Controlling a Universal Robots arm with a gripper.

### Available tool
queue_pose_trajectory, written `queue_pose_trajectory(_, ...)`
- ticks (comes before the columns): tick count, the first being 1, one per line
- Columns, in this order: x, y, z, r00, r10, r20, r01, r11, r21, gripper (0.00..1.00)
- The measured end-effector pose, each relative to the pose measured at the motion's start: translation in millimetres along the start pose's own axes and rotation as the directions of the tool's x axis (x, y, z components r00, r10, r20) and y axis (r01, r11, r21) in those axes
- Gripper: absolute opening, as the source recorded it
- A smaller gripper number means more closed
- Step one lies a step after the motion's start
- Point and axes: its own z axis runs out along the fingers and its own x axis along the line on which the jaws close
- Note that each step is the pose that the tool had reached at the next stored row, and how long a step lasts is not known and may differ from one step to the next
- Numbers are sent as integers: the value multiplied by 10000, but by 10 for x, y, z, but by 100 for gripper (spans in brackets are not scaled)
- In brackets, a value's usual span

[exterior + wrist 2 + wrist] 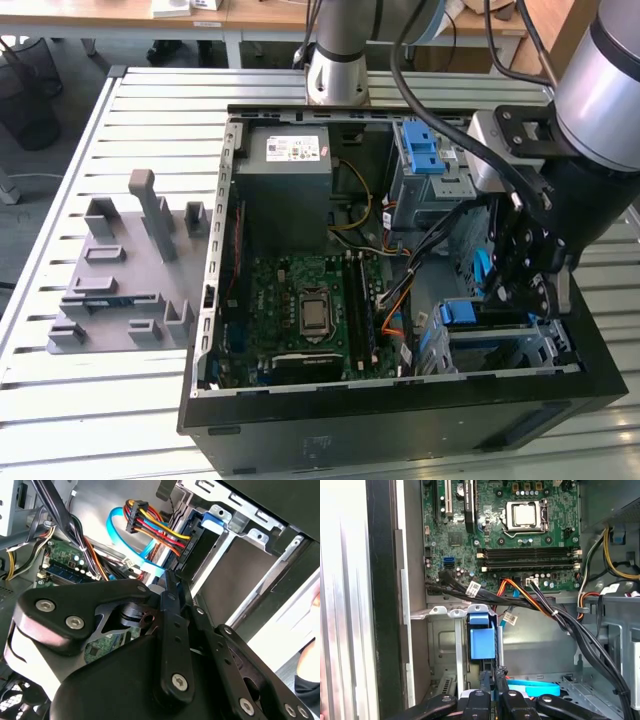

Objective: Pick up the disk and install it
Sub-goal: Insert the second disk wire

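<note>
The end effector (528, 290) reaches into the open computer case (300, 420) at the drive cage (505, 345), fingers (492, 687) nearly closed, gripping nothing discernible; the disk (482, 637) sits slotted upright in that cage, apparently installed.

A green board (305, 305) is seen inside the black computer case (400, 425). Blue plastic clips (425, 150) and a light blue cable (120, 535) are seen. Red, yellow and black wires (160, 527) are bundled. The gripper (492, 680) is black.
</note>
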Motion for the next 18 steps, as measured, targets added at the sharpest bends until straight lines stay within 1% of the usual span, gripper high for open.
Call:
queue_pose_trajectory(6,3,-17,19,10000,0,10,0,10000,-2,16)
queue_pose_trajectory(8,3,-22,25,10000,1,20,-1,10000,-4,16)
queue_pose_trajectory(13,2,-33,40,10000,2,74,-2,10000,-12,16)
queue_pose_trajectory(18,3,-40,50,10000,2,83,-2,10000,-13,16)
